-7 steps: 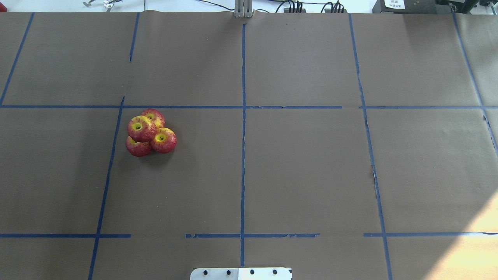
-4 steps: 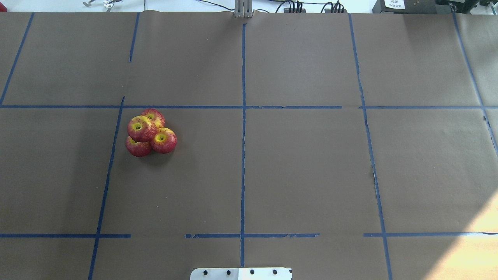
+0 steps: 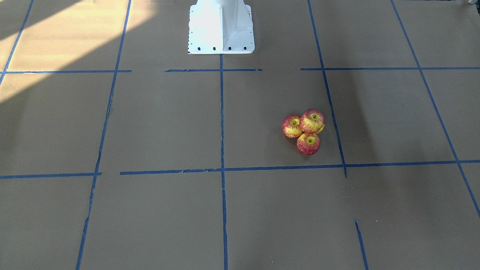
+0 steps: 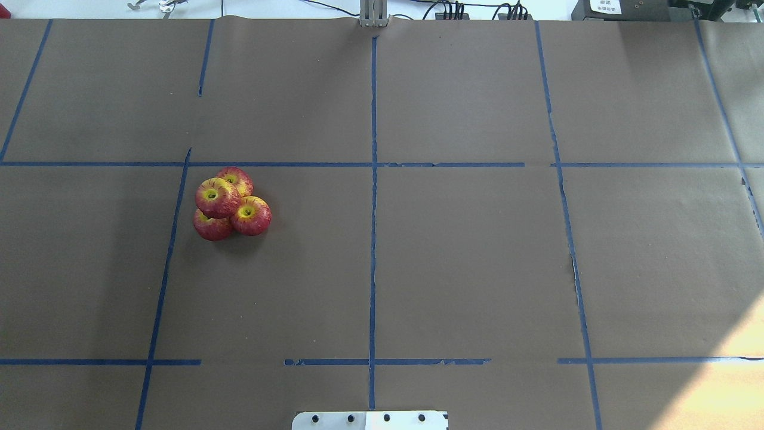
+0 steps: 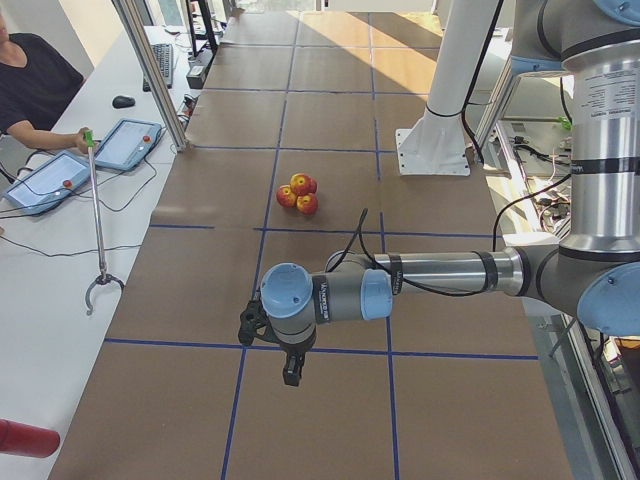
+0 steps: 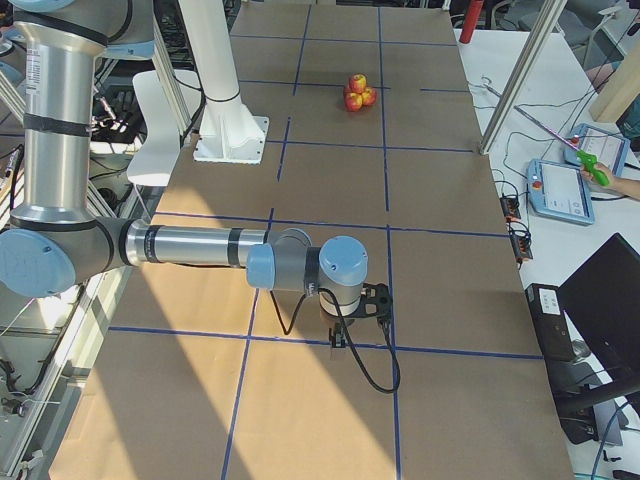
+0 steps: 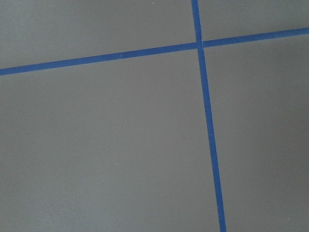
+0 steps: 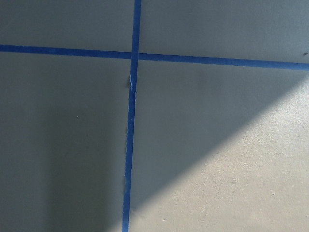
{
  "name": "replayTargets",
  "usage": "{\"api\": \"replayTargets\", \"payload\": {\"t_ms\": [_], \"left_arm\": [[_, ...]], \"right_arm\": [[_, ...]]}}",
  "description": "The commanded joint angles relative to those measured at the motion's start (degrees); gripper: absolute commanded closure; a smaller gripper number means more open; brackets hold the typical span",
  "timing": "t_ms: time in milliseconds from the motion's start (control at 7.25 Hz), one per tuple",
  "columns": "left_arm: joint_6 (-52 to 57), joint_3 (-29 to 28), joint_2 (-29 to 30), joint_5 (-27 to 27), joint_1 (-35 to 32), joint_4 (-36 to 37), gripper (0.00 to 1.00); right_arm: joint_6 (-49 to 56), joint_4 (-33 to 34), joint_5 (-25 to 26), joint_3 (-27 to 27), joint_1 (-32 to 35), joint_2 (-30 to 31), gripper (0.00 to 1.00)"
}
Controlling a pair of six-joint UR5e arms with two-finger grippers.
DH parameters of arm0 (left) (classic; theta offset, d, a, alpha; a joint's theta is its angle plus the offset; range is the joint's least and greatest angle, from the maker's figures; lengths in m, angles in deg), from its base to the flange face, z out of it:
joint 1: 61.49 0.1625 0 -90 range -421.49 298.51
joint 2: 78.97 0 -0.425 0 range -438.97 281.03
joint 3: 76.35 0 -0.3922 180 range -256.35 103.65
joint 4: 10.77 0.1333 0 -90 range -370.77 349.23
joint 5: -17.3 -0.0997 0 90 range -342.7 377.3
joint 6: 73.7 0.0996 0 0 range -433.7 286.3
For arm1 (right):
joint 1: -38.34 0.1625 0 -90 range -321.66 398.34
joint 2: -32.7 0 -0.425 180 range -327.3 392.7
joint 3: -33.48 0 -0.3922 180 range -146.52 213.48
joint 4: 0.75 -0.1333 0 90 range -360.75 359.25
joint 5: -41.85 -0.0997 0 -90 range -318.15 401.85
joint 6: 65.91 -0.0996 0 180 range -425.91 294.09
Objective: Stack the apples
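Note:
Four red-and-yellow apples sit in a tight pile on the brown paper, left of the table's middle. One apple rests on top of the three others. The pile also shows in the front-facing view, the left view and the right view. My left gripper hangs over the table's left end, far from the pile. My right gripper hangs over the right end. I cannot tell whether either is open or shut. Both wrist views show only paper and blue tape.
The white robot base plate stands at the near middle edge. Blue tape lines divide the paper into squares. An operator with tablets and a grabber stick is beside the far table edge.

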Motion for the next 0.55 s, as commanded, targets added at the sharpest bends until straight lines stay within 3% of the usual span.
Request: {"api": "replayTargets", "payload": {"t_ms": [0,414], "left_arm": [[-0.03,-0.25,0.67,0.0,0.0,0.0,0.0],[0.15,-1.4,1.64,-0.09,-0.35,0.0,0.0]], "right_arm": [[0.0,0.0,0.0,0.0,0.0,0.0,0.0],[0.0,0.0,0.0,0.0,0.0,0.0,0.0]]}}
